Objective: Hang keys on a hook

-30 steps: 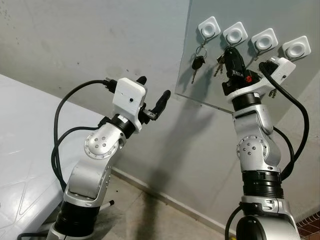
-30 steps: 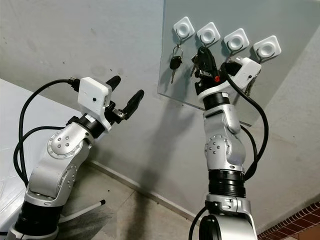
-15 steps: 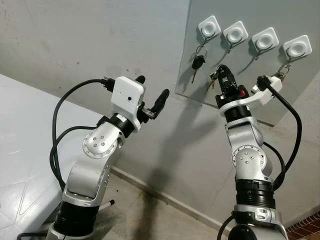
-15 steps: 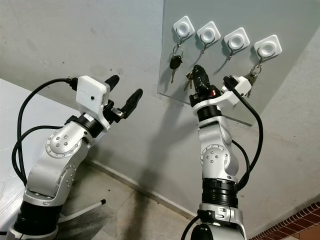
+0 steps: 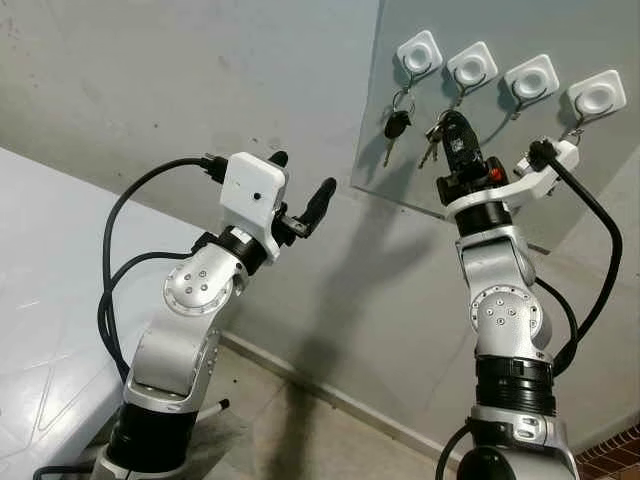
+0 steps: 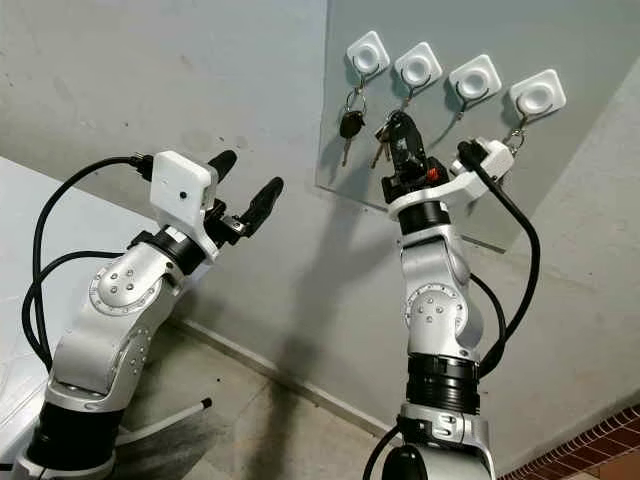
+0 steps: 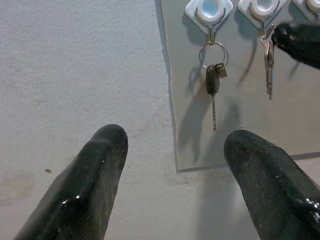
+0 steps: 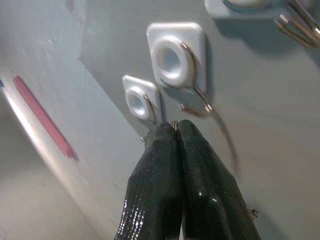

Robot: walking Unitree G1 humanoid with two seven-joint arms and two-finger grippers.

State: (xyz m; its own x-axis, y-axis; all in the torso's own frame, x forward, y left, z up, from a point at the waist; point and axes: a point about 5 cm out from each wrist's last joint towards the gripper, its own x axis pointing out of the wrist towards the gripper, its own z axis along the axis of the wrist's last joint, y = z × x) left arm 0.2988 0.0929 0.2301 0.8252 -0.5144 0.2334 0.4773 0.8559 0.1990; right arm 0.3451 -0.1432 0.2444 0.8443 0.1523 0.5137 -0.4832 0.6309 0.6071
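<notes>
Colours only:
- Board (image 5: 560, 150) on wall: flat grey-green, no pattern.
- Four hooks: white square bases (image 5: 419, 52), thin silver wire hook (image 8: 197, 95) under each.
- Car key (image 7: 212, 87) on first hook: black head, silver blade, silver ring.
- Key bunch (image 5: 434, 135) at second hook: silver/metallic.
- Keys on fourth hook (image 6: 514, 140): silver.
- Right gripper (image 5: 456, 135) fingers glossy black, red spot at the base; left gripper (image 5: 303, 185) fingers (image 7: 95, 180) black too.
- Both arms silver with black joints and black cables; camera boxes (image 5: 250, 195) white.
- Wall (image 5: 150, 80): plain grey, a few dark specks.
- Floor (image 5: 290, 430): mottled grey-brown; red brick pattern in the corner (image 6: 600, 450).
- White surface (image 5: 40, 260) on the robot's left.
</notes>
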